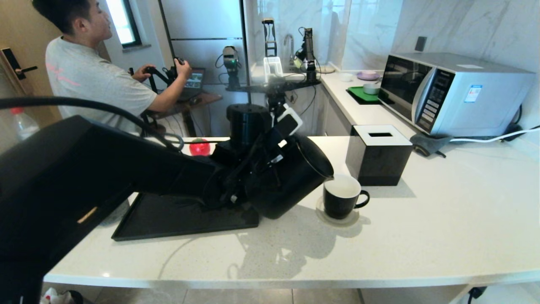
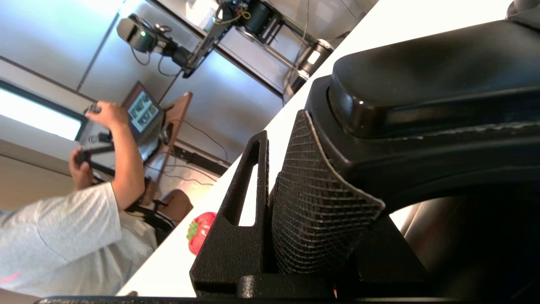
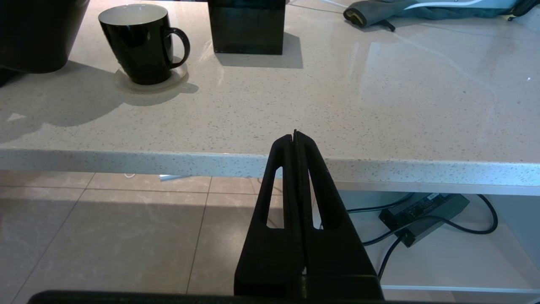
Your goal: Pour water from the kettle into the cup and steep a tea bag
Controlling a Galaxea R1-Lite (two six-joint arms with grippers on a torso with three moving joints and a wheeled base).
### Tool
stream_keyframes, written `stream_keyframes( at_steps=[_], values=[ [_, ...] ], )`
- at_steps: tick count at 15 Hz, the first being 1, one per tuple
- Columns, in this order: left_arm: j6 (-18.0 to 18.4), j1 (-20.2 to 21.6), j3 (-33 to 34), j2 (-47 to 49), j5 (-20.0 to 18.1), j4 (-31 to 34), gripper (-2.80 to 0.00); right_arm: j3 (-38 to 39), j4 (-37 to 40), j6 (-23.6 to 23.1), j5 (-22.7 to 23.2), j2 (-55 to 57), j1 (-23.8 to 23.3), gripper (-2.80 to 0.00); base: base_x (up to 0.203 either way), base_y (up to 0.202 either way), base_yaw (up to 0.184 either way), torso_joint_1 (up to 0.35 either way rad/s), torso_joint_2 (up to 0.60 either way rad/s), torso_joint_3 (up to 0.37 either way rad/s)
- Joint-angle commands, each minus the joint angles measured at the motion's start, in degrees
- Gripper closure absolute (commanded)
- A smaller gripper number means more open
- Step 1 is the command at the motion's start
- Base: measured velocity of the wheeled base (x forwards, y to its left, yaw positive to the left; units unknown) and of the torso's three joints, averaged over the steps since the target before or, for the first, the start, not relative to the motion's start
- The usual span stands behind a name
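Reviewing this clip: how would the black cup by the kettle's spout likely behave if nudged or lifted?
The cup looks glossy and rigid, probably ceramic, so likely slippery for fingers and breakable if dropped. It stands upright on a coaster, so a nudge might slide both rather than tip it. Its ear handle offers a hold, though a small one.

Kettle (image 1: 291,177) tilted, spout above cup (image 1: 341,196); tissue box (image 1: 378,155) behind cup; tray (image 1: 177,217) left.

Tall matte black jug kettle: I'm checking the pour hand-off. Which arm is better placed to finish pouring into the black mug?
Left. The left gripper is shut on the tall matte black jug kettle, tilted with its spout over the black mug. The right gripper is shut, below the counter edge.
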Motion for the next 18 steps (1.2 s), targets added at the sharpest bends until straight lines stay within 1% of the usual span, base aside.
stream_keyframes(
  at_steps=[1, 4, 7, 10, 12, 18],
  values=[
    [0.63, 0.01, -0.45, -0.15, 0.18, -0.3, 0.0, 0.0, -0.01, -0.03, 0.0, 0.07, 0.02, 0.0, 0.0, 0.0, 0.0, 0.0, 0.0, 0.0],
    [0.8, 0.1, -0.7, -0.33, 0.18, 0.81, 0.0, 0.0, -0.01, -0.03, 0.0, 0.07, 0.02, 0.0, 0.0, 0.0, 0.0, 0.0, 0.0, 0.0],
    [2.62, 0.1, -1.53, -0.27, 0.12, 0.85, 0.0, 0.0, -0.01, -0.03, 0.0, 0.07, 0.02, 0.0, 0.0, 0.0, 0.0, 0.0, 0.0, 0.0],
    [2.94, 0.1, -3.33, 0.07, 0.17, 2.23, 0.0, 0.0, -0.01, -0.03, 0.0, 0.07, 0.02, 0.0, 0.0, 0.0, 0.0, 0.0, 0.0, 0.0],
    [3.89, 0.09, -4.2, 0.03, 0.12, 3.13, 0.0, 0.0, -0.01, -0.03, 0.0, 0.07, 0.02, 0.0, 0.0, 0.0, 0.0, 0.0, 0.0, 0.0],
    [4.46, -0.17, -5.36, 0.21, 0.12, 4.1, 0.0, 0.0, -0.01, -0.03, 0.0, 0.07, 0.02, 0.0, 0.0, 0.0, 0.0, 0.0, 0.0, 0.0]
  ],
)
